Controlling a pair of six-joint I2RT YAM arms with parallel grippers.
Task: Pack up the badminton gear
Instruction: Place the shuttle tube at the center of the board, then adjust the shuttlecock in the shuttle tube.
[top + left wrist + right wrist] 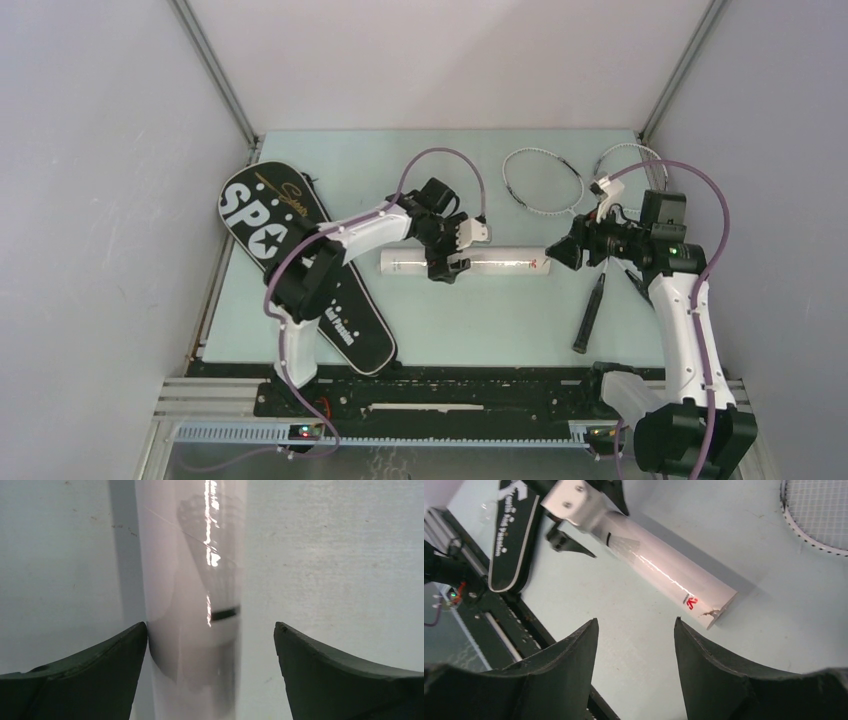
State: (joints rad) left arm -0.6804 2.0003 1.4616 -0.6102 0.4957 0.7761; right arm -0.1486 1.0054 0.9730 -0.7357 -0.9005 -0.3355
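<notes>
A: The left gripper [210, 630]?
B: Jaws wide, straddling the white tube [192, 555], one finger touching it. The right gripper [636, 625] gapes empty near its end.
A: Where exactly?
B: Lying midway between the table [480, 320]'s near and far edges. Probably light, glossy, crushable: grip mid-length, gently.

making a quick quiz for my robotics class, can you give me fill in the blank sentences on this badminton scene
1. The white tube lies on its ___ on the table.
2. The left gripper straddles the tube, with its jaws ___.
3. In the top view the black bag lies to the ___ of the tube.
4. The right gripper holds ___.
Missing words: side; open; left; nothing.
</notes>
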